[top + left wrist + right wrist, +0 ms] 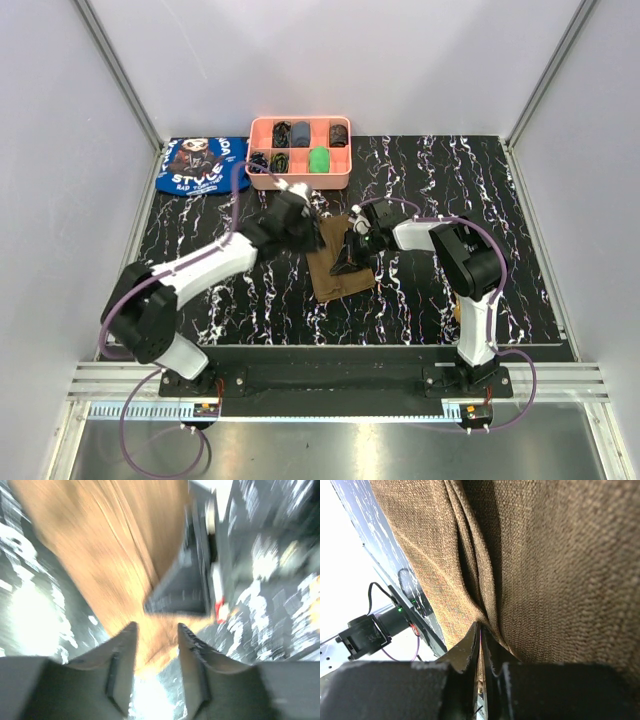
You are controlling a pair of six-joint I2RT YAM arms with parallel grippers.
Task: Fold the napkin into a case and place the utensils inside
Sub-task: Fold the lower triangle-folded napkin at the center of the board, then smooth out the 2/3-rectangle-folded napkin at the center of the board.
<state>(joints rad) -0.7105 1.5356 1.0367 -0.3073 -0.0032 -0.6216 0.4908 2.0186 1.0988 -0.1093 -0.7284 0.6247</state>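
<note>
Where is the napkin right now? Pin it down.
Top view: the napkin lies centrally, just in front of the pink tray, between the left gripper and the right gripper, which pinches a fold of it.

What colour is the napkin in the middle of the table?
Plain olive-brown napkin, best seen in the right wrist view.

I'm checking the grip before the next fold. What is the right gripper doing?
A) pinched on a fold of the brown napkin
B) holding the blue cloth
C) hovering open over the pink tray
A: the right wrist view shows the right gripper closed on a ridge of the napkin.
</note>
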